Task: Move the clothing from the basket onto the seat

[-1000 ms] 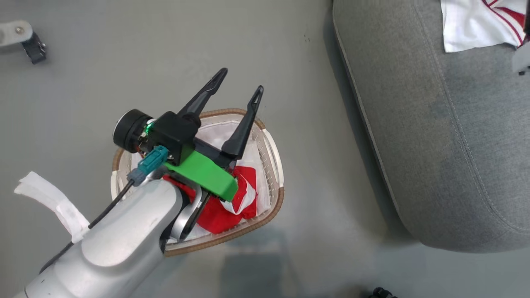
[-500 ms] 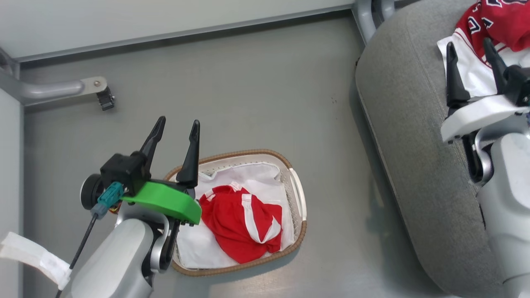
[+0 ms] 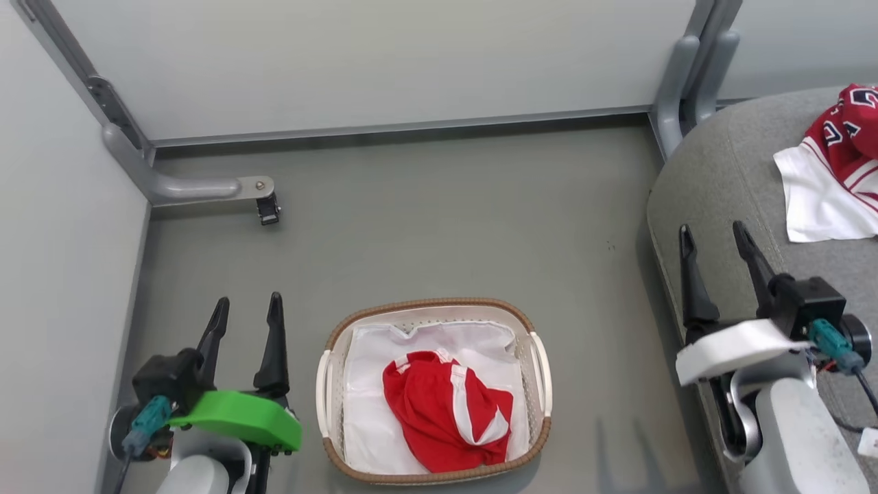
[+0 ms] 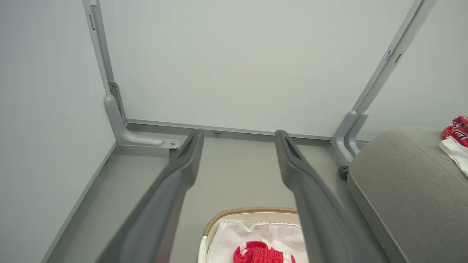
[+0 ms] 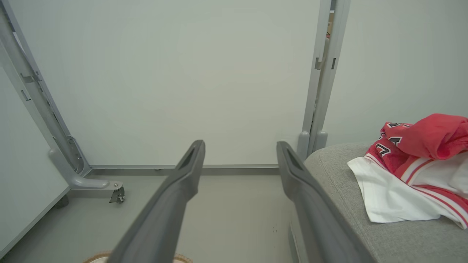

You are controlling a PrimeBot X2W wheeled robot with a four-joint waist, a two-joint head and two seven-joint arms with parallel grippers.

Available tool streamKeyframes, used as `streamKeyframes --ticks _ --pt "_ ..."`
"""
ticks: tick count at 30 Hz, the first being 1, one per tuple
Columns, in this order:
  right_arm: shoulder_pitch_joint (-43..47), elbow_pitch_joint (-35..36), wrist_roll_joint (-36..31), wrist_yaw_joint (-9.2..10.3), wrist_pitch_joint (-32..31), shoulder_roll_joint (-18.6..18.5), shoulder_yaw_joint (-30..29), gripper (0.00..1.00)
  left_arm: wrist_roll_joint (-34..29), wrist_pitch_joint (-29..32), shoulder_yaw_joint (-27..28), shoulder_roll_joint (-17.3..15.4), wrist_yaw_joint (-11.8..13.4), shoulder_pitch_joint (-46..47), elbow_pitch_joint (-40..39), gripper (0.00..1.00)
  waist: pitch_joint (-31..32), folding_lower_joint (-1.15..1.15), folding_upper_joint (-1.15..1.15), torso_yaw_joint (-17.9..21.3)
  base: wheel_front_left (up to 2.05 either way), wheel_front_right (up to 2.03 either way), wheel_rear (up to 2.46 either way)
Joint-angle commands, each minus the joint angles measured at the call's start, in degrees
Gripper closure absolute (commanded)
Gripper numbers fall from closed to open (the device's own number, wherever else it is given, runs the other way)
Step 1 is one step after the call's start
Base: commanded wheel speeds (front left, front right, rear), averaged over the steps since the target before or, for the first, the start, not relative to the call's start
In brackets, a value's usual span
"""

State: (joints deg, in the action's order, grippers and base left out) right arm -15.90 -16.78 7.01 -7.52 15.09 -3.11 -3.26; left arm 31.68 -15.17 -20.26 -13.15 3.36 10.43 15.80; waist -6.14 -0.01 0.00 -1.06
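Note:
The red shorts (image 3: 446,415) with white side stripes lie crumpled in the white basket (image 3: 329,343) on a white sheet (image 3: 363,398); the shorts (image 4: 261,254) also peek up at the bottom of the left wrist view. The red jersey (image 3: 847,147) with numbers rests on the grey seat (image 3: 720,178) at the right, seen too in the right wrist view as the jersey (image 5: 420,153). My left gripper (image 3: 248,307) stands open and empty left of the basket. My right gripper (image 3: 713,237) is open and empty over the seat's left edge.
Pale partition walls stand behind and at the left, on grey metal feet (image 3: 199,186) with a small caster (image 3: 268,209). A grey post (image 3: 675,89) rises beside the seat's back corner. Grey floor (image 3: 446,226) lies between basket and walls.
The head camera has pulled back and up, so the picture shifted. My left arm has drawn off from above the basket to its left side. The right gripper came away from the jersey, empty.

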Motion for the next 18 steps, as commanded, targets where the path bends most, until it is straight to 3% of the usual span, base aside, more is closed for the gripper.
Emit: streamKeyframes --ticks 1,9,18 --pt "2.3 0.9 0.8 0.06 0.1 0.0 0.1 0.0 -0.7 0.0 1.2 0.7 -0.6 -2.1 0.1 0.0 2.4 0.01 0.0 -2.1 0.0 0.0 0.0" --pt "10.1 2.4 6.8 0.06 0.1 0.1 4.9 0.0 -3.0 0.0 6.4 3.4 -2.3 -8.4 -0.3 0.0 4.3 0.01 0.0 -2.1 0.0 0.0 0.0" --pt "15.0 2.6 6.6 0.06 0.1 0.1 6.1 0.0 -5.7 0.0 10.5 5.4 -3.8 -12.3 -0.4 0.0 6.1 0.01 0.0 -2.5 0.0 0.0 0.0"
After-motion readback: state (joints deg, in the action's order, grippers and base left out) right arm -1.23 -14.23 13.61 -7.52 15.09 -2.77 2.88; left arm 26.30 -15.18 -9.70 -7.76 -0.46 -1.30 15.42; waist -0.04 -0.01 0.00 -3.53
